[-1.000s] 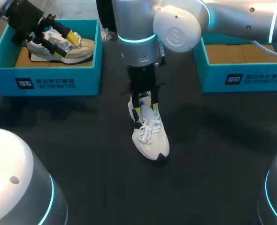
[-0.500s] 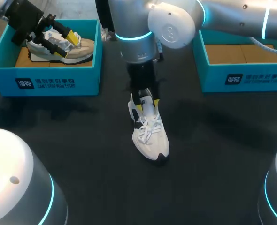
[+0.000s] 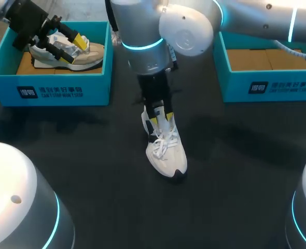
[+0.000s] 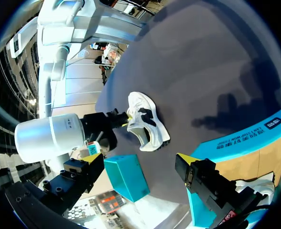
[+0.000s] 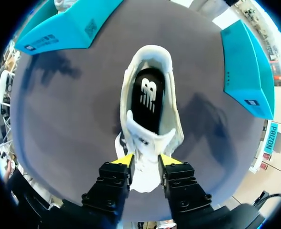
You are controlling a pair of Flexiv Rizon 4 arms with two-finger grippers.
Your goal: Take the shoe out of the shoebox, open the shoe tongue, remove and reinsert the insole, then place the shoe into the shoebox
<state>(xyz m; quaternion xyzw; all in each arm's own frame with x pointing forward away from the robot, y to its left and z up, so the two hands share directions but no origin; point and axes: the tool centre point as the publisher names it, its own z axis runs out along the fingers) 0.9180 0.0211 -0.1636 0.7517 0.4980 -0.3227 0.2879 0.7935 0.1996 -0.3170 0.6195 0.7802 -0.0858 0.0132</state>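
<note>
At table centre, right gripper [image 5: 146, 160] clamps the shoe's [image 3: 166, 153] tongue [image 5: 147, 141]: likely soft, light; heel collar [image 5: 150, 51] offers firmer hold.

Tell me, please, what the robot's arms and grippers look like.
The left arm and right arm are thick silver-grey tubes with rounded joints and glowing cyan rings; a pale cable runs along the right one. The left gripper and right gripper are black and boxy, each with two yellow-tipped fingers.
</note>
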